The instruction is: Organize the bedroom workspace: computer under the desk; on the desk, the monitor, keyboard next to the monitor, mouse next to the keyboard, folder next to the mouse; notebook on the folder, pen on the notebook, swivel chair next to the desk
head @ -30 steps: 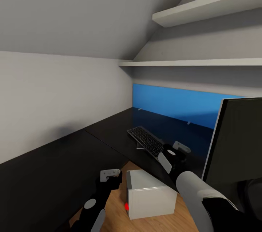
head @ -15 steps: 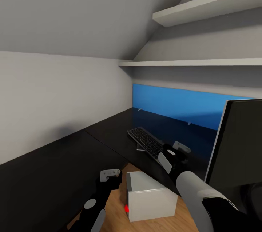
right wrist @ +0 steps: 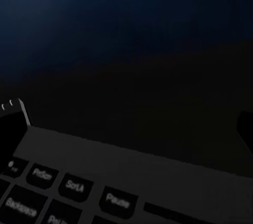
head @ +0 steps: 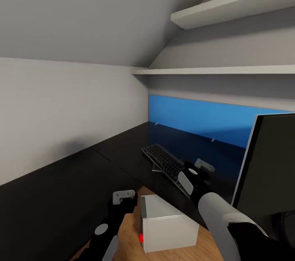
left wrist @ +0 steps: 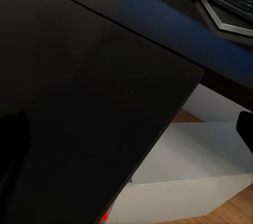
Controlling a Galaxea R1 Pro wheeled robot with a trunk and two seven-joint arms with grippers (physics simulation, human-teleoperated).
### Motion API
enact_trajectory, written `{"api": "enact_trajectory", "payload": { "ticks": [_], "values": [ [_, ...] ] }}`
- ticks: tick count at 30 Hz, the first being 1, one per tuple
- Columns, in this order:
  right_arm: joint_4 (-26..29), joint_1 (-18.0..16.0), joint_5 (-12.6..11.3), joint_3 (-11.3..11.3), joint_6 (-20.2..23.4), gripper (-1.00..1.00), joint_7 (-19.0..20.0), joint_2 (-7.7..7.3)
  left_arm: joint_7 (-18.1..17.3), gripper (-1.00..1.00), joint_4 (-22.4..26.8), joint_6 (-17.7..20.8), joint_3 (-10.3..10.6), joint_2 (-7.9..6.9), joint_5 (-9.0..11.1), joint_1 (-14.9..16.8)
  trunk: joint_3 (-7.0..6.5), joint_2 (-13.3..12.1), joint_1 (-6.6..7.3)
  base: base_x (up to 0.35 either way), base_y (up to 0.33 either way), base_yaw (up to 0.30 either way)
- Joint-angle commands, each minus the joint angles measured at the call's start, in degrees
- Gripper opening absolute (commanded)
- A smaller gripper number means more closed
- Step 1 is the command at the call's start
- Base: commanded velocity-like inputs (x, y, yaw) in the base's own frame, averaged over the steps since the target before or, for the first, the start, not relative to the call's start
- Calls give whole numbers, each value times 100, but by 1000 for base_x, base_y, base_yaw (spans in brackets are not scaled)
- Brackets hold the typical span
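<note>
Left arm low, bent, left gripper [head: 123,196] pointing forward. Right arm extended forward, right gripper [head: 199,169] ahead; finger spacing unclear on both.

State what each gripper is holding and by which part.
Left gripper hangs beside the computer, apparently holding nothing. Right gripper sits at the keyboard's near end; a grip cannot be told.

The left arm [head: 107,228] is black with white caps; the right arm [head: 219,216] wears a white sleeve.
</note>
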State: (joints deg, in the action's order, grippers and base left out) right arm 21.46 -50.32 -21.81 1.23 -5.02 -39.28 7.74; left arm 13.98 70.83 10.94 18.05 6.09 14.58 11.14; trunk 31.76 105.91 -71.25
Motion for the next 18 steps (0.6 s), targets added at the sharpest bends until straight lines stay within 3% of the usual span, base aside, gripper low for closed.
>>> {"api": "enact_trajectory", "payload": {
  "ticks": [1,18],
  "values": [
    [-1,-4,-60,14,-52,100,-10,0,43,100,-122,30,9,-3,124,3,7,3,0,3,-2,0],
    [-7,-4,-67,8,-52,100,-10,0,43,100,-122,31,13,-3,124,3,7,3,0,2,0,0]
  ]
}}
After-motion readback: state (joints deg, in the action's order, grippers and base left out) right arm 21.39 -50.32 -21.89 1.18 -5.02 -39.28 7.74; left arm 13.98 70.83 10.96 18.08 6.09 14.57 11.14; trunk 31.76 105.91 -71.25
